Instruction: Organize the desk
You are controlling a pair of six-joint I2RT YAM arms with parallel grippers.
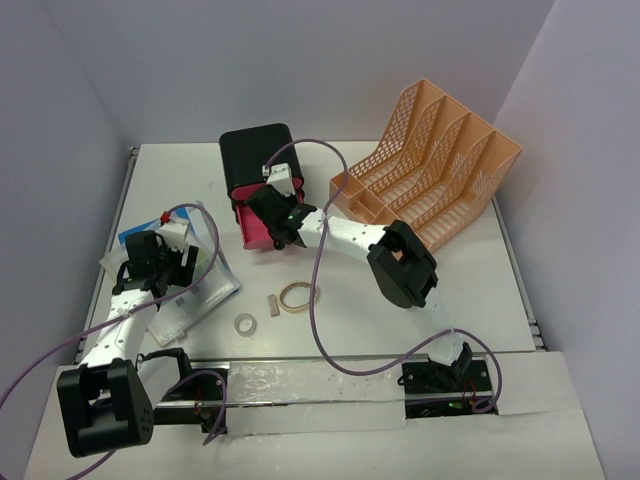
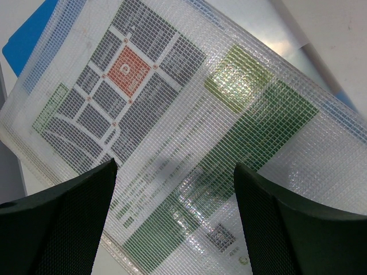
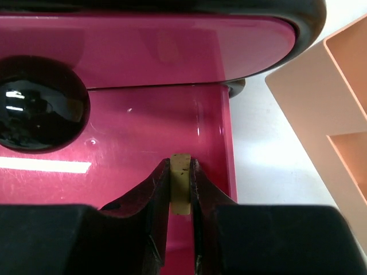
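On the white desk point(image 1: 480, 290), my left gripper point(image 1: 158, 268) hangs open just above a clear mesh document pouch point(image 1: 190, 290). The left wrist view shows that pouch point(image 2: 189, 114) with a printed map sheet inside, and the left gripper point(image 2: 175, 172) has nothing between its fingers. My right gripper point(image 1: 283, 228) is at the black drawer box point(image 1: 255, 155), over its pulled-out pink drawer point(image 1: 252, 228). In the right wrist view the right gripper point(image 3: 180, 166) is shut on a small cream block point(image 3: 181, 192) above the pink drawer point(image 3: 114, 149).
A peach mesh file rack point(image 1: 430, 165) stands at the back right, its wall point(image 3: 321, 114) close to the drawer. A larger roll of tape, a small block point(image 1: 272, 303) and a tape ring point(image 1: 243, 323) lie mid-desk. A blue folder point(image 1: 130, 240) lies under the pouch.
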